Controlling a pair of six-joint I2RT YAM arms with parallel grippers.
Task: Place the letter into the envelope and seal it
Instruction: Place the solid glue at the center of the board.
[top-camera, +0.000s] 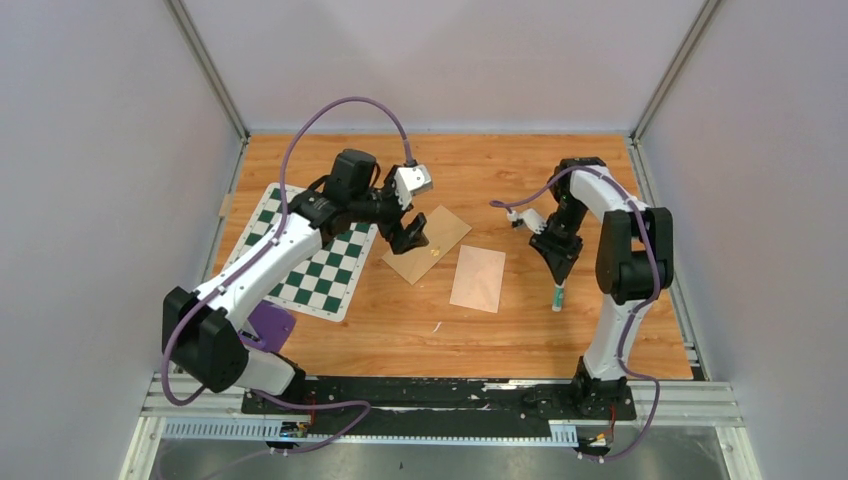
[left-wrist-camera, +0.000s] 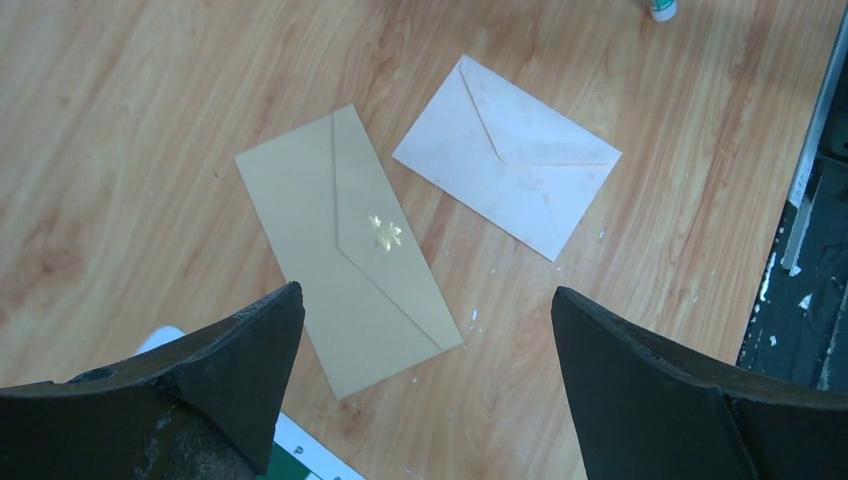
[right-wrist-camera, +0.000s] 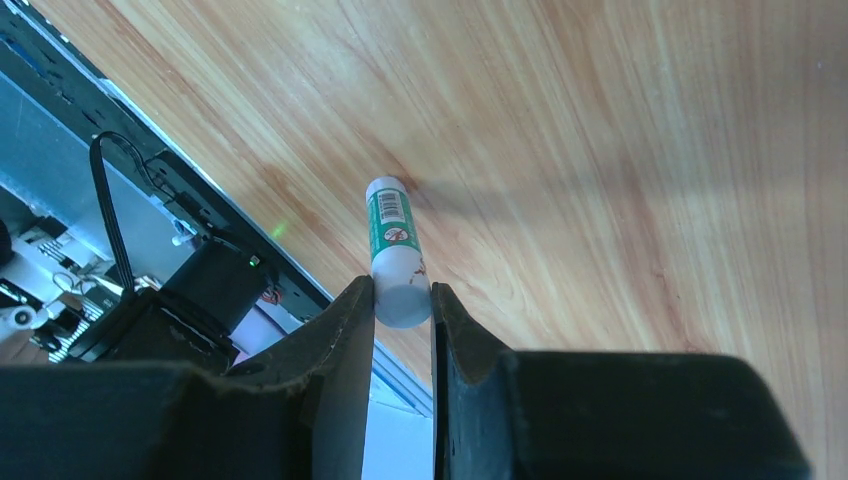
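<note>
Wooden worktop (top-camera: 520, 340) carried a tan envelope (left-wrist-camera: 345, 245) beside a pale envelope (left-wrist-camera: 510, 150); no letter showed; left claw (left-wrist-camera: 428, 295) gaped wide above them; right claw (right-wrist-camera: 400, 290) pinched a glue stick (right-wrist-camera: 393, 250); such light, floppy paper probably wants an edge grip.

We find the right tool (right-wrist-camera: 402, 300) closed on a glue stick (right-wrist-camera: 392, 235), its two dark fingers (right-wrist-camera: 340, 340) pressing the white tube from both sides. The tube bears a green label and points away toward the wooden worktop (right-wrist-camera: 620, 150). We cannot tell whether its far end touches the wood. A black cable (right-wrist-camera: 108, 215) loops over the metal rail (right-wrist-camera: 60, 120) at left.
</note>
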